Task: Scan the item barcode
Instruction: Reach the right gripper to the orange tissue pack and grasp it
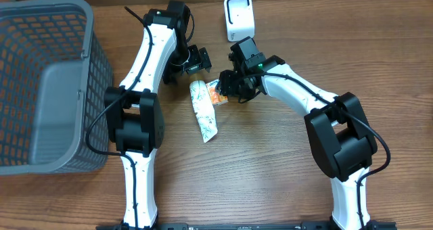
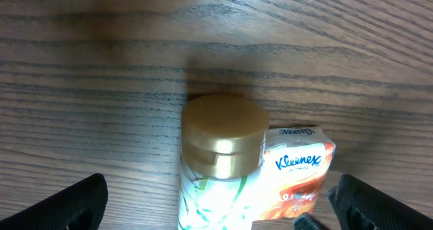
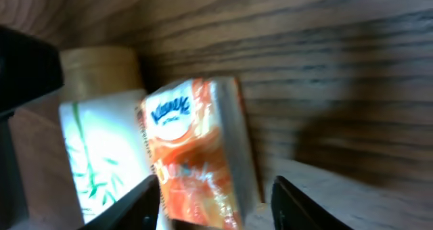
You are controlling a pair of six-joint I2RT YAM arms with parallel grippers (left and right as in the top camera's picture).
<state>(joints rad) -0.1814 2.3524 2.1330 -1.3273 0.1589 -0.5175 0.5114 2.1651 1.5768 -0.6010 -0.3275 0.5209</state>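
Observation:
An orange Kleenex tissue pack lies on the wooden table against the cap end of a white bottle with green leaf print. In the right wrist view the tissue pack sits between my right gripper's fingers, which are still part open. The right gripper is low over the pack. My left gripper hovers open over the bottle's gold cap, its fingers wide on either side. The white barcode scanner stands at the back. No barcode shows.
A large grey plastic basket fills the left of the table. The two grippers are close together over the bottle and pack. Bare wood lies in front and to the right.

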